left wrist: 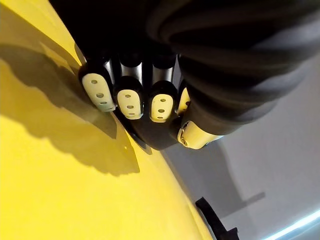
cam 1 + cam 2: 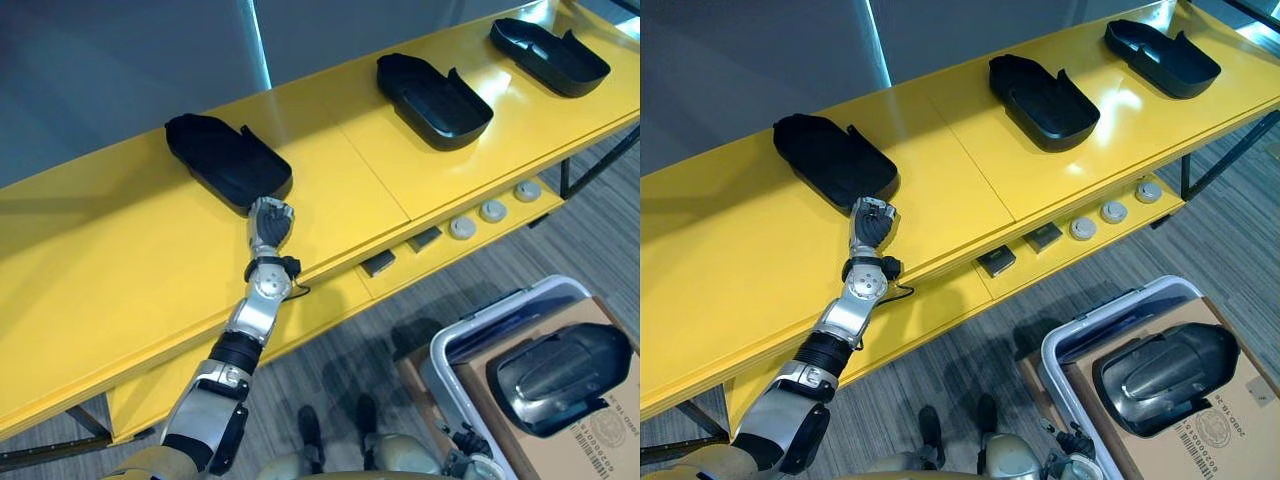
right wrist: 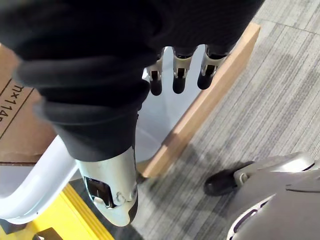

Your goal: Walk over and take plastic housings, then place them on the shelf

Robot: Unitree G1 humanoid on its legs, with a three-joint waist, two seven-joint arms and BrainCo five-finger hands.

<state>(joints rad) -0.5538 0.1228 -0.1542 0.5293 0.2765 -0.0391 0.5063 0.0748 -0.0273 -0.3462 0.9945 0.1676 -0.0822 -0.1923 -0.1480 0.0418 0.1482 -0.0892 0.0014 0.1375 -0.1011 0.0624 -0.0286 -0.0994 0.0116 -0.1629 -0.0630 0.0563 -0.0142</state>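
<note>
Three black plastic housings lie on the yellow shelf top [image 2: 130, 270]: one on the left [image 2: 222, 158], one in the middle [image 2: 432, 100], one at the far right [image 2: 548, 55]. My left hand [image 2: 270, 222] reaches over the shelf's front edge to the near end of the left housing. In the left wrist view its fingers [image 1: 129, 102] are curled over that housing's rim [image 1: 150, 137], with the thumb [image 1: 194, 135] below. My right hand [image 3: 179, 70] hangs low with straight fingers and holds nothing. A grey-black housing [image 2: 560, 375] lies on a cardboard box [image 2: 600, 440].
A white bin [image 2: 480, 335] stands on a brown board or box at the lower right and holds the cardboard box. On the shelf's lower level sit round discs [image 2: 492, 211] and small dark blocks [image 2: 378, 263]. Grey carpet lies between me and the shelf.
</note>
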